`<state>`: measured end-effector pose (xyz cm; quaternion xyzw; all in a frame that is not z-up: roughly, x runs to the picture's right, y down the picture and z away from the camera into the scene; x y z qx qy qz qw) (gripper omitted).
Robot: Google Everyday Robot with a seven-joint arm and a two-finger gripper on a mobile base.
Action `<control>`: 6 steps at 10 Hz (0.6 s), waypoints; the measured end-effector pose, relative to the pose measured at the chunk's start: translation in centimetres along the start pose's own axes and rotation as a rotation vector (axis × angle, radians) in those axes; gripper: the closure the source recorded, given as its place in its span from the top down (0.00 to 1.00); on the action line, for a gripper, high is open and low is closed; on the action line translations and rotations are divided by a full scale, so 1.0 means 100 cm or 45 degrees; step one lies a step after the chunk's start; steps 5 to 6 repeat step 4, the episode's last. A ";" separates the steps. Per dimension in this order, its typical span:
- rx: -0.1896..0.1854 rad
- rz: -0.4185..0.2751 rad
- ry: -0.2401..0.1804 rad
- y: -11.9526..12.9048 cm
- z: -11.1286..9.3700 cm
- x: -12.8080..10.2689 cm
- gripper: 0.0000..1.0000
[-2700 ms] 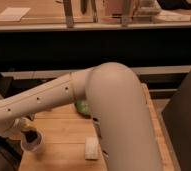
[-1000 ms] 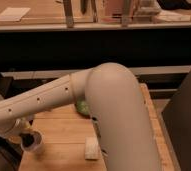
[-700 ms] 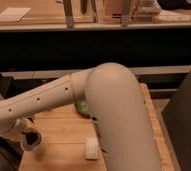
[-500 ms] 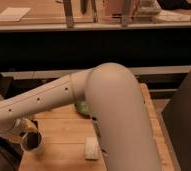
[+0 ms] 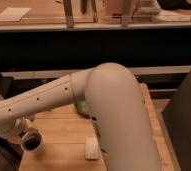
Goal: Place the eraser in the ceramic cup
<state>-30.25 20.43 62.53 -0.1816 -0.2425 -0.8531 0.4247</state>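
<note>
One arm filled most of the view, reaching from the right foreground across the desk (image 5: 64, 130) to its lower left corner, where the end effector (image 5: 20, 129) hung just above and beside the ceramic cup (image 5: 32, 142). Whether the end effector was clenched, released or grasping anything could not be told, since the arm's own bulk hid its tip. The eraser was not visible anywhere as a separate object; it may have been hidden at the end effector or already inside the cup, and neither could be confirmed.

The step in hand, as judged from this arrangement, was the drop into the cup. To do it well, the end effector would need to be centred over the round rim rather than over the near wall, lowered until the eraser sat within the opening, and only then released; a light handleless cup near the desk corner could tip or slide if nudged sideways, so withdrawal should be straight upward.

Containers: the cup stood upright with a dark interior, its contents impossible to make out. A green bowl (image 5: 82, 106) lay further back, mostly hidden behind the arm, contents unseen. A pale block (image 5: 91, 148) rested on the desk to the right of the cup, apart from it.
</note>
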 end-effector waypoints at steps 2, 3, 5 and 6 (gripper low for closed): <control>0.001 -0.001 -0.002 -0.001 0.000 -0.001 0.68; 0.001 0.000 -0.003 -0.001 0.001 -0.001 0.68; 0.001 0.001 -0.004 -0.001 0.001 -0.001 0.68; 0.001 0.001 -0.004 -0.001 0.001 -0.001 0.68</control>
